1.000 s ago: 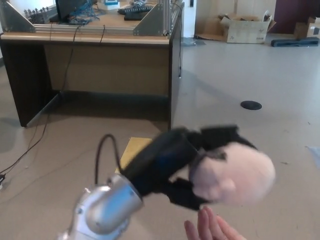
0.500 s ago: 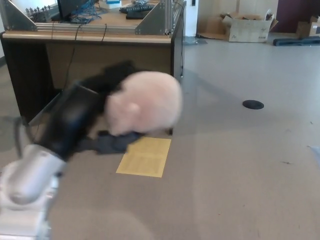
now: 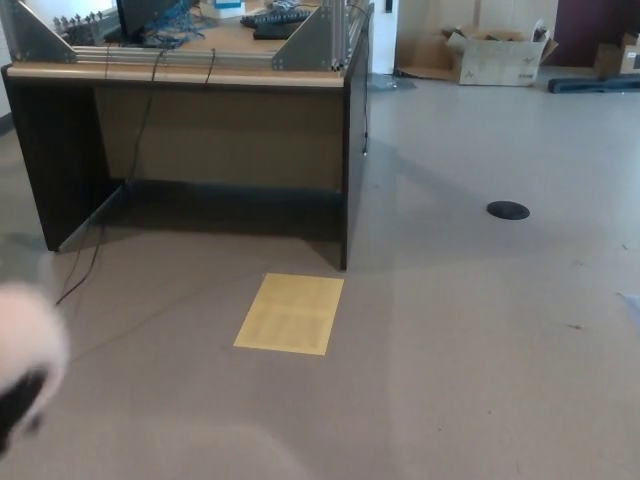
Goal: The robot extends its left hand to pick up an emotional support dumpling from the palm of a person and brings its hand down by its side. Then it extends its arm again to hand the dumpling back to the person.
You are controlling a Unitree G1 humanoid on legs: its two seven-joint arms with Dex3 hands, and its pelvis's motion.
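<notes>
The pale pink plush dumpling [image 3: 30,335] shows as a blur at the far left edge of the head view, low in the picture. A black part of my left hand [image 3: 18,408] sits right under it and against it, still holding it. Most of the hand and all of the arm are cut off by the picture's edge. My right hand does not show. No person's hand is in view.
A dark wooden desk [image 3: 210,85] with metal frames and cables on top stands ahead at the left. A yellow sheet [image 3: 290,313] lies on the floor before it. A black floor disc [image 3: 508,210] is at the right, with cardboard boxes [image 3: 495,52] at the back.
My left arm has swung from the middle of the picture to the left and down with the dumpling, almost out of view. The person's fingers seen a second ago are gone.
</notes>
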